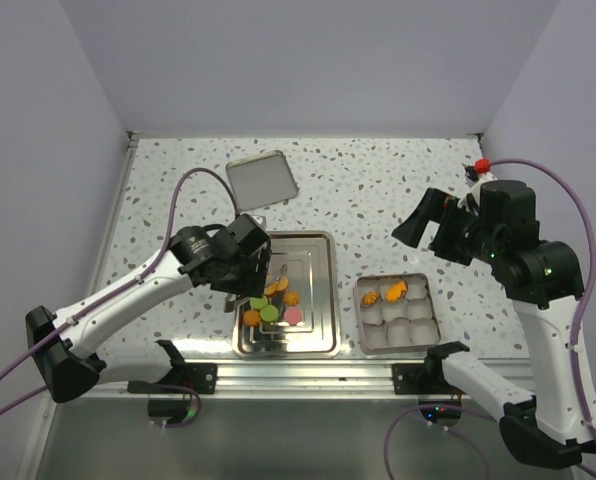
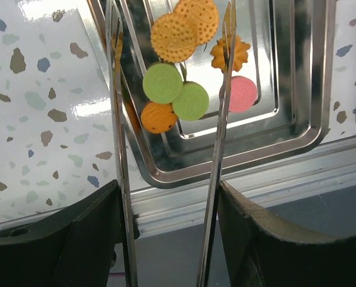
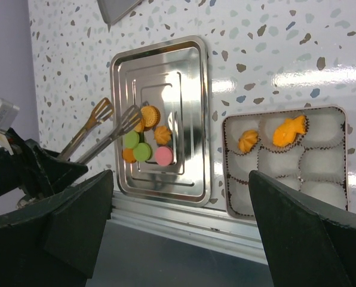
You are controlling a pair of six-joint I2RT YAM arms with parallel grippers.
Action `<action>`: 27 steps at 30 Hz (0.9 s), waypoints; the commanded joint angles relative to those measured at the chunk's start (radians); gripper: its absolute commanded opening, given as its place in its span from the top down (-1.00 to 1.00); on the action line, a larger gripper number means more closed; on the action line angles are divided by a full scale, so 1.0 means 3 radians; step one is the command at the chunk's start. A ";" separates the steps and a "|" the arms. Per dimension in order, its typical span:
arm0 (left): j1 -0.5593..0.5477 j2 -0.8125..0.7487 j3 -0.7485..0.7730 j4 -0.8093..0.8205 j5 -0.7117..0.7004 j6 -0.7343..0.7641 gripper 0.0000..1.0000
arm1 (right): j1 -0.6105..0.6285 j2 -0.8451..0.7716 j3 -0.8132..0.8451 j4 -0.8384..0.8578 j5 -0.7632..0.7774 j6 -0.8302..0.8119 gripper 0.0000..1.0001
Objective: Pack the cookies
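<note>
Several cookies [image 1: 273, 303] lie in a cluster on a steel tray [image 1: 318, 250]: orange rounds, two green [image 2: 162, 83], one pink [image 2: 242, 94] and an orange flower shape. My left gripper [image 1: 250, 262] is closing on metal tongs [image 2: 217, 131]. The tong blades hang open above the cluster, one on each side of the green cookies, and hold nothing. A square tin [image 1: 358, 320] with white liners holds two orange cookies [image 3: 248, 140] in its far row. My right gripper [image 1: 423, 222] is open and empty, raised above the table behind the tin.
The tin's lid [image 1: 262, 178] lies flat at the back, left of centre. An aluminium rail [image 1: 318, 372] runs along the near table edge in front of tray and tin. Walls close in the left, back and right sides.
</note>
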 commanded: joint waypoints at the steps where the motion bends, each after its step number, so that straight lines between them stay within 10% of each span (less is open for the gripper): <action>1: 0.0017 -0.0064 0.0188 0.0029 0.0045 0.0057 -0.34 | 0.0009 -0.0008 -0.0047 0.0096 -0.0068 0.0043 -0.97; 27: 0.0022 -0.0022 -0.0457 0.0433 0.0229 0.0047 0.00 | 0.0009 -0.0024 -0.0119 0.0116 -0.0048 0.0058 -0.97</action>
